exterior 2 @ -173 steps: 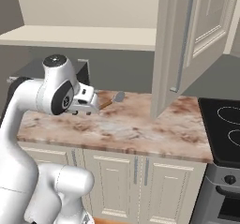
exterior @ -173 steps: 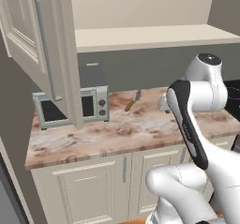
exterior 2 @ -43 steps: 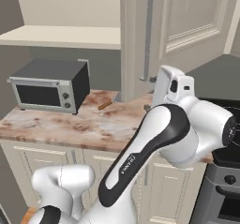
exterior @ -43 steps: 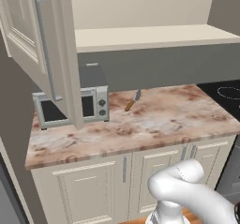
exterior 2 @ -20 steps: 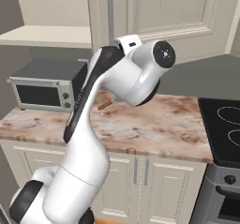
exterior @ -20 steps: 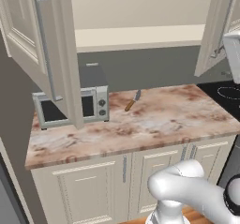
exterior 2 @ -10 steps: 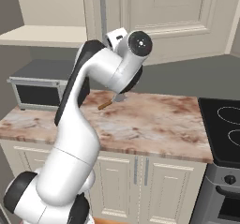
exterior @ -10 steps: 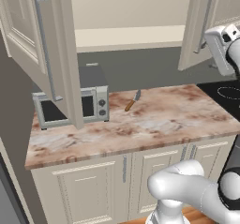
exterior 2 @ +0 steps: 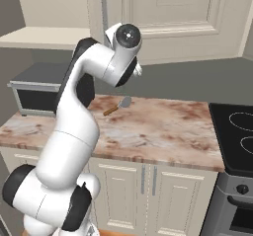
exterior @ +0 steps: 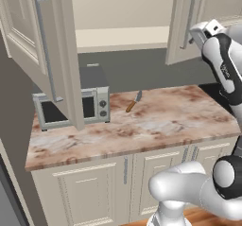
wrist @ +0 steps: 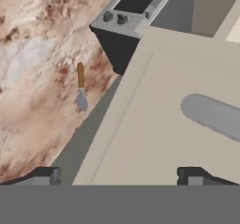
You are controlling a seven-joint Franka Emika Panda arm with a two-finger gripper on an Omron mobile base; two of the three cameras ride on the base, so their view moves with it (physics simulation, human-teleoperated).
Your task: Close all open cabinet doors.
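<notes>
You've got the marble counter point(exterior: 156, 121) nearest you, with the base-cabinet doors point(exterior: 90, 192) under it. On top of it sits a little spatula point(exterior: 133, 101) with a brown handle, lying flat about mid-counter toward the back wall, well apart from the toaster oven point(exterior: 75, 108) at the left end. Off the right end there's the black stovetop point(exterior 2: 237, 131).

Up above, your left cabinet door point(exterior: 40, 50) hangs wide open, swung out over the toaster oven with its long grey bar handle point(exterior: 45, 45) facing you. The right cabinet door point(exterior: 186, 21) is only partly open, angled out from the wall cabinet, its handle point(exterior: 189, 17) near the left edge.

Your gripper point(wrist: 117, 174) is up at that right door. From the hand view the two fingertips point(wrist: 44, 175) are spread wide with nothing between them, and the door's cream panel sits right in front of them, handle just off to the right. Can't tell from the pictures if anything's actually touching the door.
</notes>
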